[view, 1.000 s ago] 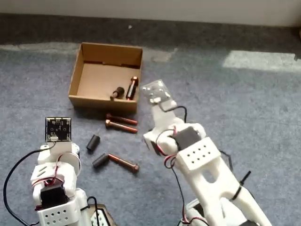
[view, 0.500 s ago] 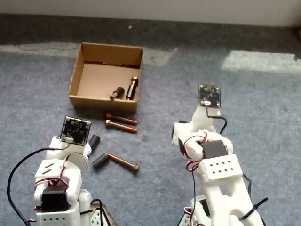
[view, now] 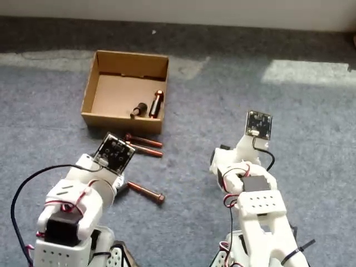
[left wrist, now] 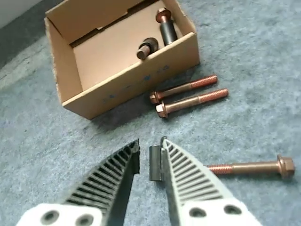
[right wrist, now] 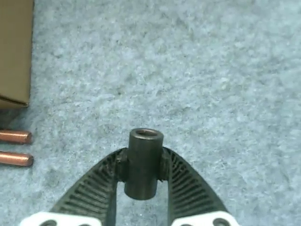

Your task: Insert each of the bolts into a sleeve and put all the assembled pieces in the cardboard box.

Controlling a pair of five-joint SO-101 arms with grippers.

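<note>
The cardboard box [view: 89, 94] holds two assembled pieces: a long piece [view: 157, 104] against a side wall and a short piece [view: 139, 109] just beside it. Just outside the box's near wall, a pair of bolts [view: 143, 145] lie side by side. A single bolt [view: 146, 192] lies farther from the box.

The left pincer [left wrist: 149, 142] is on the arms' side of the box, beyond the pair of bolts, and its jaws are parted. A loose sleeve [left wrist: 154, 163] lies on the floor below them, clear of both jaws. The single bolt rests below and to the side of this pincer.

The right pincer [right wrist: 142, 162], well off to the side of the box, is clamped on an upright sleeve [right wrist: 145, 146].

The floor [view: 267, 122] is covered in grey carpet, with a patch of sunlight [view: 306, 72] beyond the box's level and a pale wall [view: 222, 8] behind.
</note>
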